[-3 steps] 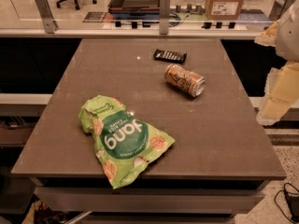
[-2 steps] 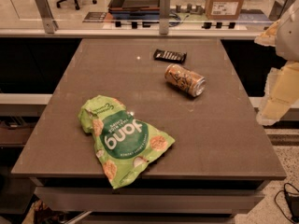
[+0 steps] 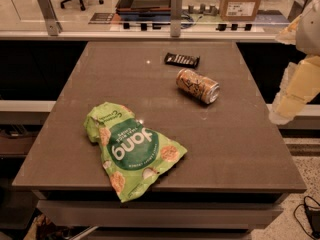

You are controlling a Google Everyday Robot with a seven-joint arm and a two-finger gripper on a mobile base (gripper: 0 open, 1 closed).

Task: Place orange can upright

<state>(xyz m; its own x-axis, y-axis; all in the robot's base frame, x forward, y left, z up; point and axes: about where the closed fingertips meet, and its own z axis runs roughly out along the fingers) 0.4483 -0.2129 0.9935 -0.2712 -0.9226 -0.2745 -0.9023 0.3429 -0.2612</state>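
Since nothing has shifted in the last second, orange can (image 3: 197,86) lies on its side on the counter (image 3: 235,149), untouched; hand (image 3: 287,101) off right edge, gripper open; approach not begun

The brown table (image 3: 230,144) is carrying three items. The orange can (image 3: 198,86) is lying on its side in the right rear area. A dark candy-bar wrapper (image 3: 182,59) is lying flat just behind the can, not touching it. A green snack bag (image 3: 131,148) is lying near the front-left edge. The gripper (image 3: 286,104) is hanging beyond the table's right edge.
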